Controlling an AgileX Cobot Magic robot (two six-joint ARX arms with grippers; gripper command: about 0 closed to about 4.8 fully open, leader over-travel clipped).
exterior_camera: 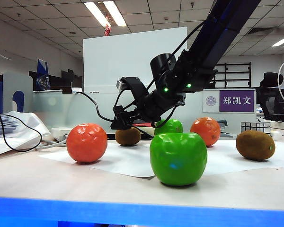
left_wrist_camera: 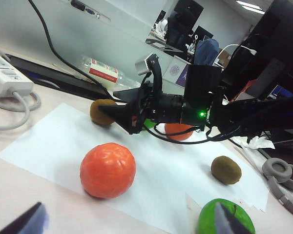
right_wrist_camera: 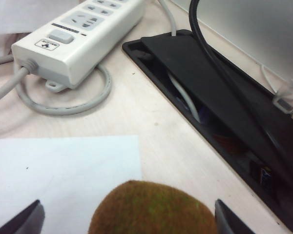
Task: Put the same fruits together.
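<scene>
Jaws of the right gripper (right_wrist_camera: 127, 217) stand released, their dark tips spread on either side of the far kiwi (right_wrist_camera: 154, 209) with a gap on one side only, nothing grasped; in the exterior view this gripper (exterior_camera: 120, 124) hangs from the black arm just above and beside that kiwi (exterior_camera: 128, 136) at the back of the white paper sheet (exterior_camera: 128, 163). Jaws of the left gripper (left_wrist_camera: 127, 219) are also released and hold nothing, seen only as two tips at the near edge of the left wrist view, back from the fruit. On the desk (exterior_camera: 47, 182), taking the middle of the sheet as the clock's centre in the exterior view, the near green apple (exterior_camera: 178, 158) sits at about five o'clock, the near orange (exterior_camera: 86, 142) at nine, the far green apple (exterior_camera: 169, 126) at one, the far orange (exterior_camera: 205, 131) at two, and the second kiwi (exterior_camera: 255, 144) at three, well apart from the far kiwi. A white power strip (right_wrist_camera: 78, 34) lies beyond the sheet, near a black cable slot (right_wrist_camera: 210, 97).
</scene>
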